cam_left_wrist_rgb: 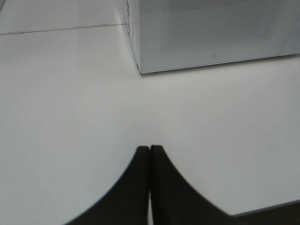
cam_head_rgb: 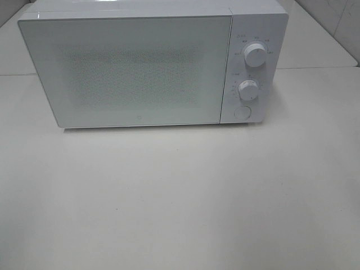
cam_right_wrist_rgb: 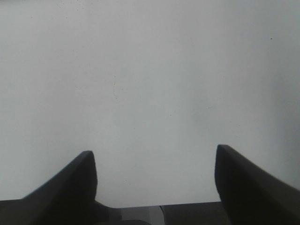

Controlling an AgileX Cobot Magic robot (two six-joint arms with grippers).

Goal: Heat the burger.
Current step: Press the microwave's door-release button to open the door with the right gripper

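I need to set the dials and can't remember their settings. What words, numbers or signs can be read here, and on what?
Marks ringing the upper knob: present, but too small and blurred to read.
Marks ringing the lower knob: likewise unreadable.
Tiny mark low on the microwave door: too small to read.
No other text shows, so nothing can be quoted.

dark fingers (cam_left_wrist_rgb: 133, 187) pressed together at the frame's lower centre, over white tabletop (cam_left_wrist_rgb: 70, 103); microwave (cam_left_wrist_rgb: 211, 33) corner upper right.
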